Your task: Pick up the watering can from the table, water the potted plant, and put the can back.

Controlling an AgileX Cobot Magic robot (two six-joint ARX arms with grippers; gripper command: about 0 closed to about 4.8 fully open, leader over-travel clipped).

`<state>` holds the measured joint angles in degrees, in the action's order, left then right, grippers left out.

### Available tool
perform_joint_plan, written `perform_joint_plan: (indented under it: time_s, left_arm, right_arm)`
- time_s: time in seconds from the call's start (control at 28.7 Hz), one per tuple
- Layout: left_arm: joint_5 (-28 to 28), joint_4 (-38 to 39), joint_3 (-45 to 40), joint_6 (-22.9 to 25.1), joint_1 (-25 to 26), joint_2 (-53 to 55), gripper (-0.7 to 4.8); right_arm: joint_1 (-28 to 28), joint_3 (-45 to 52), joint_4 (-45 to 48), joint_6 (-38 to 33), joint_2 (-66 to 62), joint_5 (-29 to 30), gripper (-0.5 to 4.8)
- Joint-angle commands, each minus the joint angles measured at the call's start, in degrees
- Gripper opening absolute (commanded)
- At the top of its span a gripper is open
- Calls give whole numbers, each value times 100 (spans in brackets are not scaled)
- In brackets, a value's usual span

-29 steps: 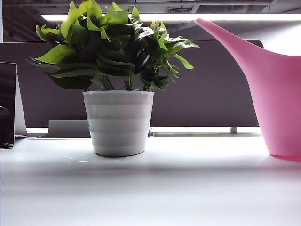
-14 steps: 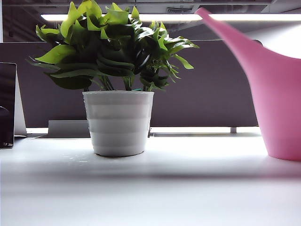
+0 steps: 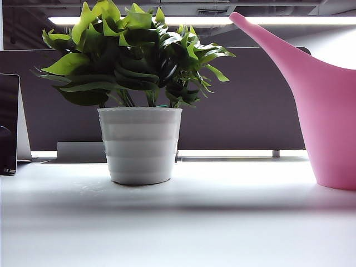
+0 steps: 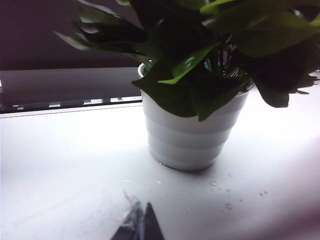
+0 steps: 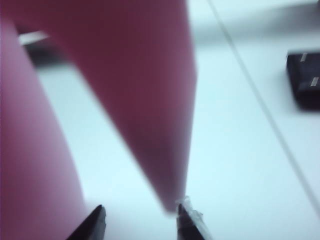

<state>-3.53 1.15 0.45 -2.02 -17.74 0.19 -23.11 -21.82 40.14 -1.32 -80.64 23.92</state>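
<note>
The watering can (image 3: 328,111) stands on the table (image 3: 178,222) right of the potted plant (image 3: 139,83), spout towards the leaves. The right gripper (image 5: 140,217) sits at its handle, fingers part-open and not visibly clamping; back away from the can. The left gripper (image 4: 140,220) rests near the pot, fingers together.

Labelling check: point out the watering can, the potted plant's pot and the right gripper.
watering can (image 3: 328,111), exterior view, on the wide pink body.
pot (image 3: 140,146), exterior view, on the ribbed white wall.
right gripper (image 5: 139,220), right wrist view, midway between the dark fingertips, jaws apart.
</note>
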Motion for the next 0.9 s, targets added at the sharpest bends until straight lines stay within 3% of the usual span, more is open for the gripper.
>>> perform_joint_plan:
  time_s: [0.03,0.1,0.24,0.52,0.9]
  left_arm:
    - [-20,-37,4,4,0,4,-5]
    - [-20,-37,4,4,0,4,-5]
    - [-17,-37,4,4,0,4,-5]
    - [-37,-37,4,4,345,4,-5]
    - [-33,-37,4,4,1113,4,-5]
  right_arm:
    - [9,188,35,-136,160,225,180]
    - [9,380,37,-175,358,223,176]
    - [7,636,-48,-396,872,219,114]
    - [7,802,-1320,-597,2632,295,-9]
    - [11,802,-3477,-1093,5619,970,-8]
